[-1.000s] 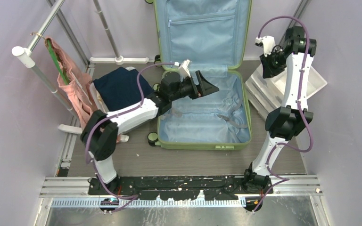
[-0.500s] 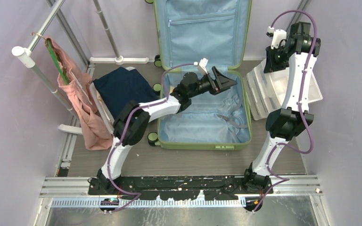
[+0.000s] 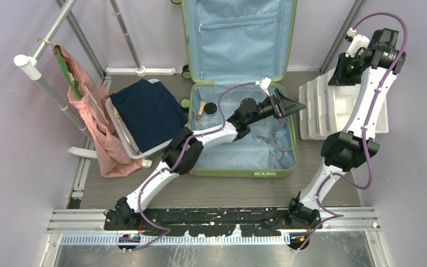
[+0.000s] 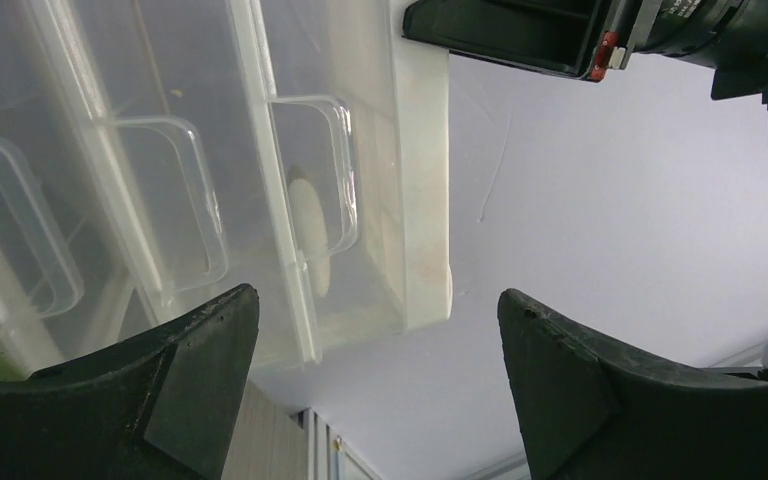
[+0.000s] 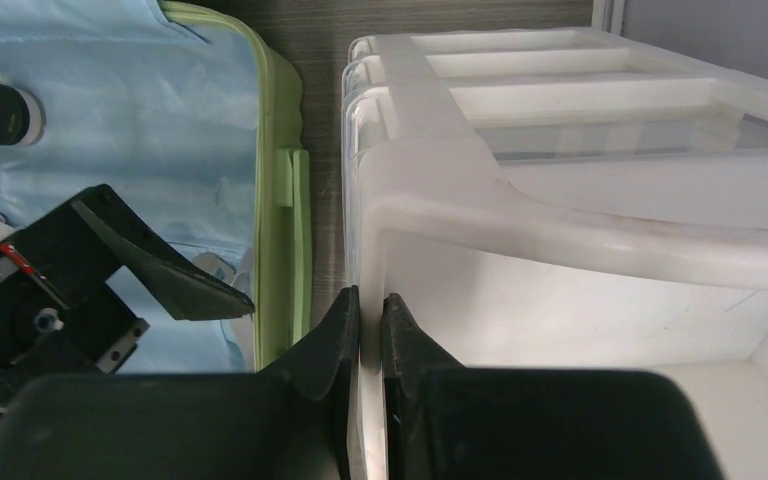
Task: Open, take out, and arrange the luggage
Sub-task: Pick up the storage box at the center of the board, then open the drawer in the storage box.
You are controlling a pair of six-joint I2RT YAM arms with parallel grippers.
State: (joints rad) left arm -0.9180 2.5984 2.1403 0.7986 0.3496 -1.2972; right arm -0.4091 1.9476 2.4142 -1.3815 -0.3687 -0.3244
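The luggage (image 3: pixel 239 146), a light-green hard-shell suitcase, lies open on the floor with its lid leaning on the back wall; pale blue lining shows, and its green rim (image 5: pixel 282 200) appears in the right wrist view. My left gripper (image 3: pixel 296 105) reaches across the suitcase to its right rim, open and empty (image 4: pixel 377 295), facing the white plastic drawer unit (image 4: pixel 290 150). My right gripper (image 3: pixel 344 72) is shut (image 5: pixel 370 298) on a thin wall of that drawer unit (image 5: pixel 560 220). A small brush (image 3: pixel 200 108) and a black round thing (image 3: pixel 210 108) lie inside the suitcase.
The drawer unit (image 3: pixel 322 108) stands right of the suitcase, near the right wall. A white basket (image 3: pixel 123 133) holding a navy garment (image 3: pixel 150 108) sits left of the suitcase. A pink garment (image 3: pixel 92 111) hangs from the rack (image 3: pixel 28 64) at far left.
My left arm has stretched rightward across the suitcase toward the drawer unit, its jaws a little wider. My right gripper has moved right and back, and the drawer unit has shifted with it.
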